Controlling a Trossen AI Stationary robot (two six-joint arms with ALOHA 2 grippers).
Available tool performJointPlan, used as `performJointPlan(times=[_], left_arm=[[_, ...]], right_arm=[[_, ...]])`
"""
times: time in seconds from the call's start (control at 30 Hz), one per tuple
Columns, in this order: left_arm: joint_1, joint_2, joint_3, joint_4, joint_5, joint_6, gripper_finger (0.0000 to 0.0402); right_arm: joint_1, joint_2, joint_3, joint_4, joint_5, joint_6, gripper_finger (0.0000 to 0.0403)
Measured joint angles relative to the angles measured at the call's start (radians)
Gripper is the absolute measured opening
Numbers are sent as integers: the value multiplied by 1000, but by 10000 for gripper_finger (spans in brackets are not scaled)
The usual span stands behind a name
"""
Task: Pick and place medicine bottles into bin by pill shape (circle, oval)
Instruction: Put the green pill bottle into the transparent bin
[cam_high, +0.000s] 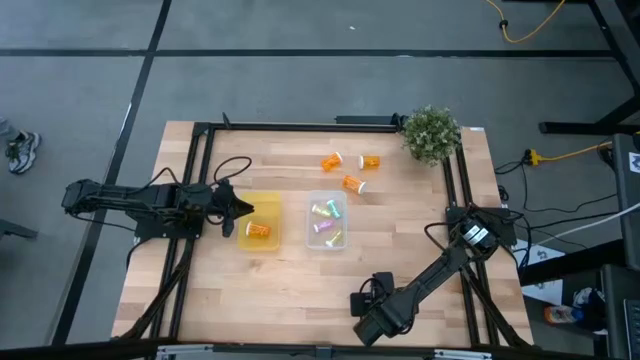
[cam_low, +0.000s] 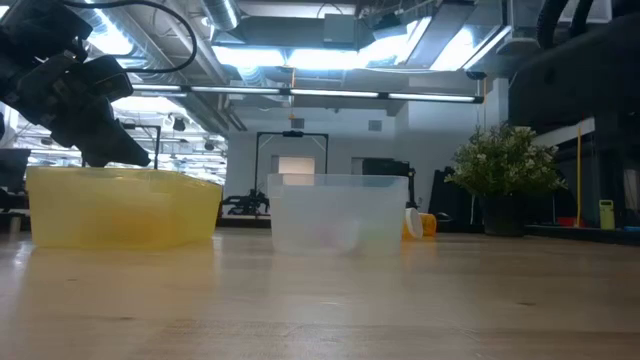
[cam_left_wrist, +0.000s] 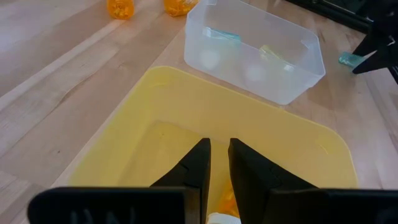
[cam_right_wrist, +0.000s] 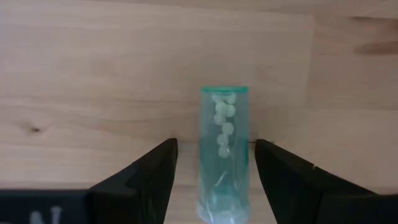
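Right gripper (cam_right_wrist: 214, 168) low, jaws parted around teal bottle (cam_right_wrist: 223, 152)

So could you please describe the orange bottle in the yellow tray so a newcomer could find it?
Find the two trays mid-table; the yellow tray sits nearer the left gripper. One orange bottle lies inside it. The other three orange ones lie loose on the wood near the plant.

Three orange medicine bottles (cam_high: 352, 168) are seen lying on their sides in the upper centre of the high view. A fourth orange bottle (cam_high: 259, 230) lies inside the yellow bin (cam_high: 268, 205), left of centre. Four bottles, one of them teal, lie inside the clear bin (cam_high: 313, 199) just beside it. Another teal bottle (cam_right_wrist: 224, 152), holding round pale pills, is seen lying on the wood in the right wrist view.
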Motion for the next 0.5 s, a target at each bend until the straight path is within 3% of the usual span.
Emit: performJointPlan(times=[0.2, 0.5], left_arm=[[0, 0, 0, 0, 0, 0, 50], [0, 0, 0, 0, 0, 0, 50]], right_arm=[[-10, 5, 2, 1, 12, -8, 211], [-19, 7, 2, 9, 22, -10, 142]])
